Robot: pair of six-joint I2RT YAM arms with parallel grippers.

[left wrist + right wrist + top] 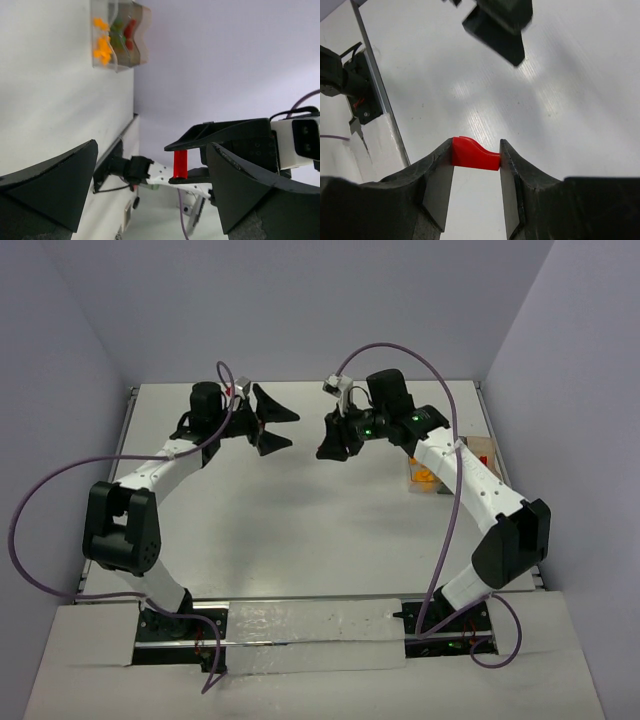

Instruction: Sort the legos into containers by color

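Left gripper: my left gripper [284,428] hangs over the far half of the table [300,540]. Its jaws are spread to full width and nothing sits between them.
Right gripper: my right gripper [332,445] faces the left one at close range. Its jaws are drawn partway in and clamped on a red brick [475,154].
Red brick: it is pinched by two opposite sides between my right fingertips [438,172]. It is held above the table surface, apart from the left gripper.
Bins: three clear bins [119,35] stand joined in a row at the right edge of the table. In the top view my right arm [470,480] hides part of them.
Bin contents: orange bricks [102,47] lie in one end bin, green bricks [118,31] in the middle bin and red bricks [130,31] in the other end bin.
Table surface: I can see no loose brick on it in any view.
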